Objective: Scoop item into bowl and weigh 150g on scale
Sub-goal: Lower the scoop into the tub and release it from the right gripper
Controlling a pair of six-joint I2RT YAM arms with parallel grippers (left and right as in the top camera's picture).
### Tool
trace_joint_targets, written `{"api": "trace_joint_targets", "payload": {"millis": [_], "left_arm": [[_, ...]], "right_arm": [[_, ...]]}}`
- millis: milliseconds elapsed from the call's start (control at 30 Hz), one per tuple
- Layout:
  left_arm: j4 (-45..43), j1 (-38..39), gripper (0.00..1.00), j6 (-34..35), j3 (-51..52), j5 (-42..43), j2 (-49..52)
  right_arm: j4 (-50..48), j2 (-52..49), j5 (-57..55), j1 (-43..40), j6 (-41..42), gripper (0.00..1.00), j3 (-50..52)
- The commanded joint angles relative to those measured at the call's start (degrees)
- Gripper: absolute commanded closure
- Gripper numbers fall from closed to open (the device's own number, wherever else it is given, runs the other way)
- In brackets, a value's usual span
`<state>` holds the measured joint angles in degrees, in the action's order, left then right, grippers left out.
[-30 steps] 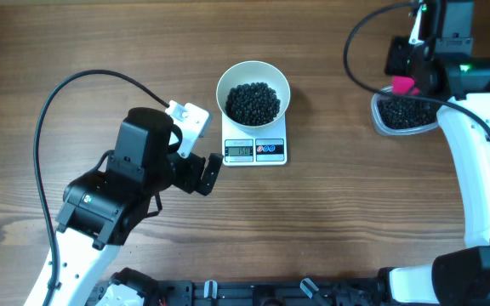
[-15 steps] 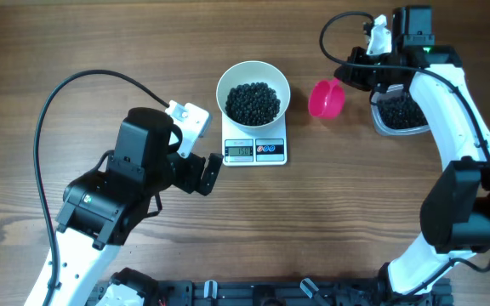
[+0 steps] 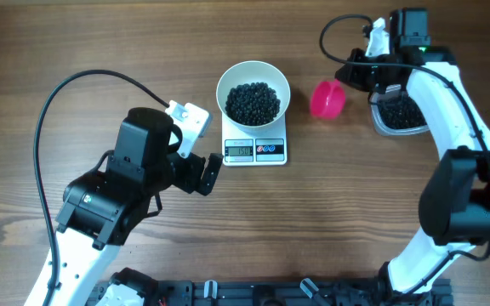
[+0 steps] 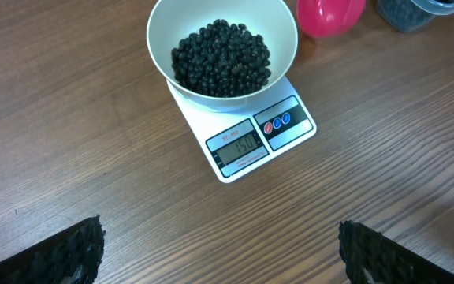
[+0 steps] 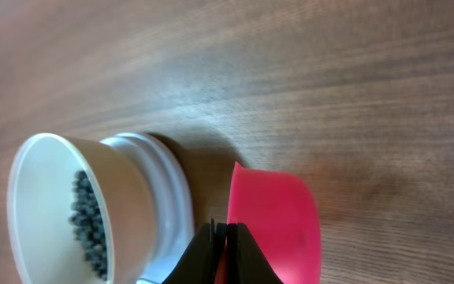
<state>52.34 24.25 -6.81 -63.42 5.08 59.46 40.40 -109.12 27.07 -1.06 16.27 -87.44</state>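
bowl [image 3: 220,95]: sits on the scale [image 3: 254,150] so the beans [image 3: 253,102] get weighed; display seems to read the target.
right tool [image 5: 225,241]: clamped on the pink scoop [image 3: 327,99], which looks empty, between scale and tub [image 3: 402,115].
left tool [image 3: 208,173]: fingers apart, holding nothing, left of the scale.
tabletop [image 3: 75,34]: brown wood grain.
room: not shown.
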Motion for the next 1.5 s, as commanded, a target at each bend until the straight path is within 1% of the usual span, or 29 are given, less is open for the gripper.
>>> {"api": "trace_joint_targets", "payload": {"millis": [0,100,167,233,300,367,400,433,500,600,667,800,833,867,967,1033,1067,1133,1167,1200,1333,1400,1467], "left_arm": [[-0.17,-0.26,0.0,-0.48,-0.76,0.66,-0.22],[-0.17,-0.26,0.0,-0.46,-0.76,0.66,-0.22],[-0.17,-0.26,0.0,-0.48,-0.76,0.66,-0.22],[-0.17,-0.26,0.0,-0.48,-0.76,0.66,-0.22],[-0.17,-0.26,0.0,-0.46,-0.76,0.66,-0.22],[-0.17,-0.26,0.0,-0.46,-0.76,0.68,-0.22],[-0.17,-0.26,0.0,-0.48,-0.76,0.66,-0.22],[-0.17,-0.26,0.0,-0.46,-0.76,0.68,-0.22],[-0.17,-0.26,0.0,-0.46,-0.76,0.66,-0.22],[-0.17,-0.26,0.0,-0.46,-0.76,0.66,-0.22],[-0.17,-0.26,0.0,-0.46,-0.76,0.66,-0.22],[-0.17,-0.26,0.0,-0.48,-0.76,0.66,-0.22],[-0.17,-0.26,0.0,-0.46,-0.76,0.68,-0.22],[-0.17,-0.26,0.0,-0.48,-0.76,0.66,-0.22],[-0.17,-0.26,0.0,-0.46,-0.76,0.66,-0.22],[-0.17,-0.26,0.0,-0.46,-0.76,0.68,-0.22],[-0.17,-0.26,0.0,-0.48,-0.76,0.66,-0.22],[-0.17,-0.26,0.0,-0.46,-0.76,0.66,-0.22],[-0.17,-0.26,0.0,-0.46,-0.76,0.68,-0.22],[-0.17,-0.26,0.0,-0.46,-0.76,0.68,-0.22],[-0.17,-0.26,0.0,-0.48,-0.76,0.66,-0.22],[-0.17,-0.26,0.0,-0.48,-0.76,0.68,-0.22],[-0.17,-0.26,0.0,-0.48,-0.76,0.66,-0.22]], "right_arm": [[2.05,8.48,2.95,-8.04,-0.96,0.96,-0.09],[4.74,10.54,3.54,-16.55,-1.99,0.96,-0.09],[6.14,10.6,3.69,-19.85,-3.26,0.96,-0.09],[8.57,10.6,3.21,-21.92,-5.79,0.96,-0.07],[9.97,10.45,-0.15,-22.64,-5.79,0.96,-0.07],[10.67,10.25,-1.16,-22.58,-5.84,0.96,-0.04],[10.93,10.12,-1.38,-22.53,-5.79,0.84,0.0],[11.08,10.12,-1.92,-22.53,-5.79,0.65,0.07],[11.1,10.12,-2.71,-22.53,-5.7,0.52,0.07],[11.56,10.12,-3.32,-22.53,-5.73,0.45,0.07],[11.5,10.12,-3.63,-22.53,-5.68,0.44,0.07],[14.71,10.12,-10.95,-22.53,-5.33,0.36,0.07],[16.11,10.12,-14.25,-22.53,-4.33,0.36,0.07],[18.93,10.12,-20.48,-22.53,-2.25,0.35,0.07],[21.49,10.12,-24.37,-22.53,-0.57,0.35,0.07],[22.23,10.25,-24.39,-22.53,0.44,0.35,0.02],[22.51,10.45,-24.46,-22.53,0.42,0.32,0.02],[23.76,11.41,-24.55,-22.53,0.44,0.22,0.02],[24.65,12.41,-24.52,-22.53,0.44,0.09,-0.04],[25.29,12.96,-24.52,-22.53,0.52,0.0,-0.15],[29.73,15.26,-23.17,-22.49,3.41,0.0,-1.6],[30.01,16.68,-19.3,-21.73,2.86,0.0,-1.99],[29.2,19.08,-15.06,-19.54,0.44,0.0,-1.99]]}}
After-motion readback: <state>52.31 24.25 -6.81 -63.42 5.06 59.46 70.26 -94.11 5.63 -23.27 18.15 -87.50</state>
